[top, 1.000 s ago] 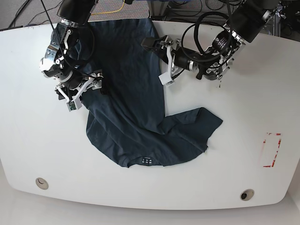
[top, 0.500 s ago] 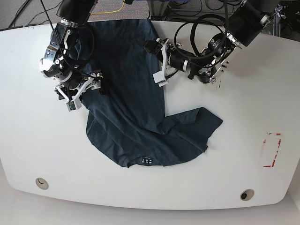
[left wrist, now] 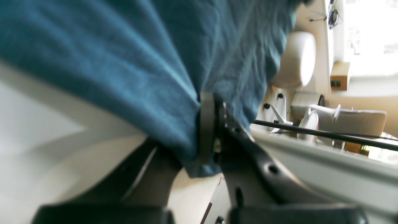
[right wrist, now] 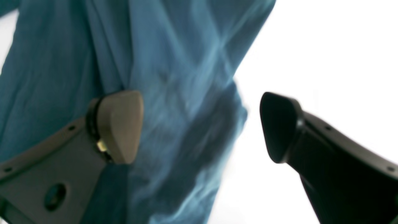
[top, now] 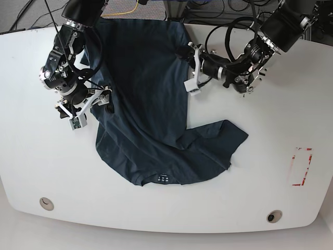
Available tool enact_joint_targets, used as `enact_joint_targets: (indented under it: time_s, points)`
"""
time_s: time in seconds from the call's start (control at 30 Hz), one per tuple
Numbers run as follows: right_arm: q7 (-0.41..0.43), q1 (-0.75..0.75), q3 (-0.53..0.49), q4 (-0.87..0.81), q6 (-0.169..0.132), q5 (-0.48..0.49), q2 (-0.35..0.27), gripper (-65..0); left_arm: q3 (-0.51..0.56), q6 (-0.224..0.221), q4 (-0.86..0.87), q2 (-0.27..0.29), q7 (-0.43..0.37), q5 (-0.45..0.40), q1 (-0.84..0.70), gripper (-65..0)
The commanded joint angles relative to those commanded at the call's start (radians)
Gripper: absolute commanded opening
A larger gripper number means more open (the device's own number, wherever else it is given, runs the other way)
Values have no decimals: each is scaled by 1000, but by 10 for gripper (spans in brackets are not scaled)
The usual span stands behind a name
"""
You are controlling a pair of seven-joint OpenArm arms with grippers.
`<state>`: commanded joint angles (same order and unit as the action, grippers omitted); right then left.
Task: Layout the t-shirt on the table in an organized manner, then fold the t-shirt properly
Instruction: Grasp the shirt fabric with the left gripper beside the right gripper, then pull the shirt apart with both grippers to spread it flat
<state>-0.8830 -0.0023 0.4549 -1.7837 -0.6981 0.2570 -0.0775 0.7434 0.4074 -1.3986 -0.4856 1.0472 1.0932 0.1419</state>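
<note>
— Lying spread over the table (top: 31,156), the t-shirt (top: 140,104): from the far edge down toward the near edge, wrinkled, collar label toward the near edge, one flap folded out toward the red tape mark (top: 300,166).

— And the left gripper (top: 190,66)?

— Clenched on the t-shirt's right-hand border, close to the far edge; cloth pinched between the pads in the wrist view (left wrist: 205,130).

— Right gripper (top: 86,107)?

— Spread wide at the shirt's opposite border, on the base view's left. One finger (right wrist: 118,124) resting over the cloth, the other (right wrist: 279,127) apart from it above bare white tabletop. Gripping nothing.

— Anything else?

— Two round grommet holes (top: 46,203) near the near edge, one by each corner.
</note>
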Motion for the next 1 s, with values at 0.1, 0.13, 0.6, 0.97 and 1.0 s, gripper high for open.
enact_joint_targets:
  time_s: [0.1,0.13,0.6,0.97,1.0]
  points:
    - [0,44,-2,17,0,0,15,-89,-2,0,-54,-72,0,0,-3,-650]
    - [0,57,-2,28,0,0,18,-89,-2,0,-66,-87,0,0,-3,-650]
    - [41,400,-5,512,0,-9,-6,-92,-6,0,-210,-331,0,2,-48,-650]
    - [239,600,-9,905,0,-11,-80,-89,-8,18,-222,-437,0,2,-60,-650]
    - [258,611,-9,937,0,-11,-87,-89,-14,32,-221,-443,0,2,-60,-650]
